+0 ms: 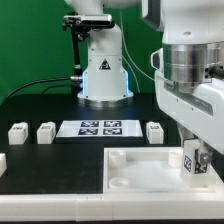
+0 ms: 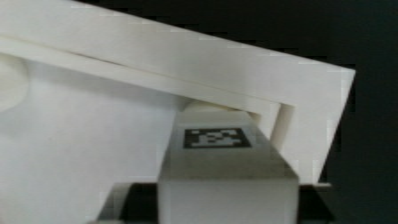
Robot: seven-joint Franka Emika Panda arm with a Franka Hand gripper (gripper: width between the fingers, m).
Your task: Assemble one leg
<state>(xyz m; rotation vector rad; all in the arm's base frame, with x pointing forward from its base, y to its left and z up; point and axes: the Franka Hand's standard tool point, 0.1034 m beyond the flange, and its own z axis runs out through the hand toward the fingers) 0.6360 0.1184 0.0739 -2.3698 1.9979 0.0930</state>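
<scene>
My gripper (image 1: 198, 166) is shut on a white leg (image 1: 190, 163) whose marker tag faces the camera. It holds the leg upright at the exterior view's right, over the near right corner of the large white tray-like part (image 1: 140, 170). In the wrist view the leg (image 2: 222, 155) runs out from between my dark fingers (image 2: 143, 203), its tag toward the camera and its far end close to the tray's raised corner wall (image 2: 267, 95). I cannot tell whether the leg touches the tray. My gripper (image 2: 222, 200) clamps the leg's near end.
Three more white legs lie in a row on the black table: two at the left (image 1: 18, 133) (image 1: 46, 131) and one at the right (image 1: 154, 131). The marker board (image 1: 100, 127) lies between them. The arm's base (image 1: 103, 75) stands behind it.
</scene>
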